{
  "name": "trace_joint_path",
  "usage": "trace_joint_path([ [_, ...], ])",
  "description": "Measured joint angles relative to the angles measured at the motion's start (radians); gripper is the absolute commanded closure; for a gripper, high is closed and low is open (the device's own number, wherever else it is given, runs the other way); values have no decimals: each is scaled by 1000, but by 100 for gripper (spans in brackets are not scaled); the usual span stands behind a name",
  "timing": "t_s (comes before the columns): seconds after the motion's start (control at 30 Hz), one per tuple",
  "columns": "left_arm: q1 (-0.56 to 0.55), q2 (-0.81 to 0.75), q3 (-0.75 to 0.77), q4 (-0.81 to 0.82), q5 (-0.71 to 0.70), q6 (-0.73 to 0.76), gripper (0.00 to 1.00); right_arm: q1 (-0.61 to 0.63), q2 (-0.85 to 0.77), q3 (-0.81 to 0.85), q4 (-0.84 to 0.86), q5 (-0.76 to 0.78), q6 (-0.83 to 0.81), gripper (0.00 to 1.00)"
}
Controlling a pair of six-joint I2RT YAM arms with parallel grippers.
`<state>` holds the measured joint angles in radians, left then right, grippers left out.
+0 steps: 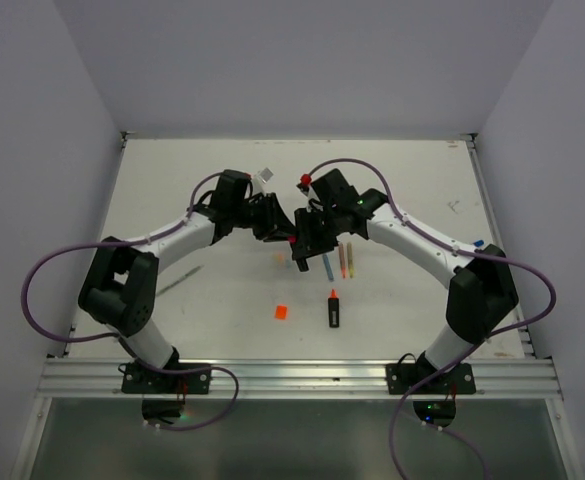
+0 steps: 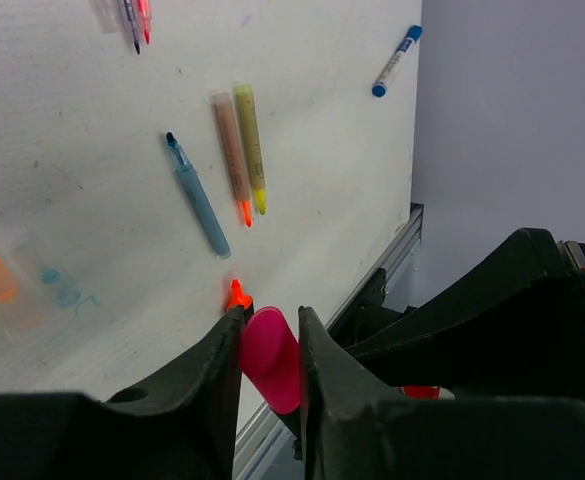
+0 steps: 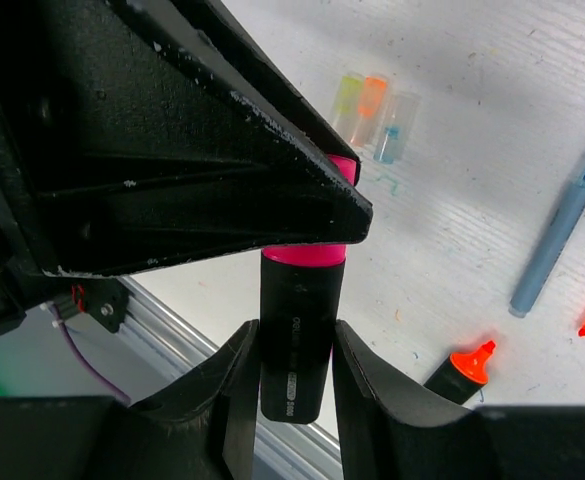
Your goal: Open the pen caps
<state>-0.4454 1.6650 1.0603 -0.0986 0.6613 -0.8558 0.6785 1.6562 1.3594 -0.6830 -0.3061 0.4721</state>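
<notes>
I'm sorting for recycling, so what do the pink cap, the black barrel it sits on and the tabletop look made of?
Pink cap: probably moulded plastic, smooth, with a soft sheen on its rounded end. Black barrel: likely plastic too, semi-matte, with faint printed lettering. Tabletop: white, matte, finely ribbed; perhaps corrugated plastic sheet or painted board, hard to tell.

On the white table (image 1: 412, 310), a black highlighter body (image 1: 333, 312) lies toward 5 o'clock of centre, its bare orange tip pointing to 12. A blue pen barrel (image 2: 198, 196), an orange pen barrel (image 2: 231, 155) and a yellow pen barrel (image 2: 250, 146) lie near one another; a blue-and-white marker (image 2: 396, 61) lies at the 3 o'clock edge.
</notes>
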Motion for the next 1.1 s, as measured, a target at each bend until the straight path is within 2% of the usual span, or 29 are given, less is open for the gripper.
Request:
trace_joint_path([
  [0.03,0,1,0,3,4,-2,85,0,0,0,1,-3,3,100],
  [0.1,0,2,8,11,18,-17,100,0,3,0,2,-7,12,100],
  [0.33,0,2,12,6,8,-23,100,13,15,3,-6,26,11,100],
  [0.57,7,-2,23,-93,-60,-27,100,158,105,114,-111,337,-56,100],
  [0.7,12,-7,19,-132,-82,-43,100,192,122,126,-121,394,-74,100],
  [0.9,21,-65,-99,3,-43,-53,100,141,56,7,-5,201,-70,100],
  [1.1,29,-140,-172,113,-15,-53,100,11,-43,-157,190,-136,16,100],
])
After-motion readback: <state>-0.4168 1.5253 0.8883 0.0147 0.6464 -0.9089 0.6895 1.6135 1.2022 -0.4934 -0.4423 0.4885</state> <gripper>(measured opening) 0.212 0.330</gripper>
